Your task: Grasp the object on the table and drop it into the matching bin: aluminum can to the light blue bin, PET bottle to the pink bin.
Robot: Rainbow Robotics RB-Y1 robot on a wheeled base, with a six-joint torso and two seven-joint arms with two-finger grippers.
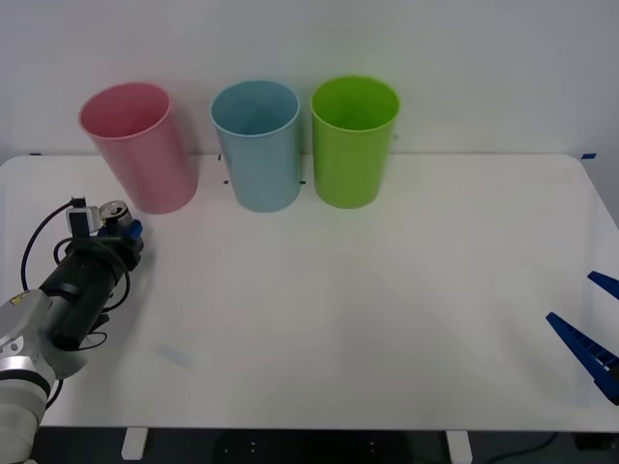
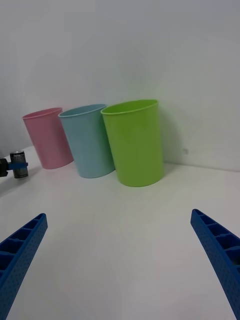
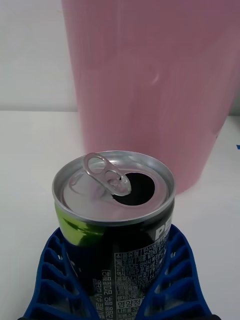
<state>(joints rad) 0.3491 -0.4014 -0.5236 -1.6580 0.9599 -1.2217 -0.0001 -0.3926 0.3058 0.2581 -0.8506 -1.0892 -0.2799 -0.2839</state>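
From my console I see the left gripper (image 1: 118,230) at the bench's (image 1: 387,309) left side, its blue fingers (image 3: 55,280) closed around the aluminum can (image 1: 115,215), which stands upright between them. In the left wrist view the can (image 3: 115,220) has its silvery top open, the pull tab bent up, and the fingers hug its dark printed body on both sides. The pink bin (image 1: 140,145) stands just behind the can, near it but apart. The light blue bin (image 1: 256,143) is next along the back row, with a bright green bin (image 1: 354,140) beside it, all three upright at the far edge of the bench. I cannot tell whether the can rests on the bench or is held just off it. The right gripper (image 2: 120,260) waits raised at the bench's right side, fingers (image 2: 220,255) spread wide with nothing between them, well apart from the bins.
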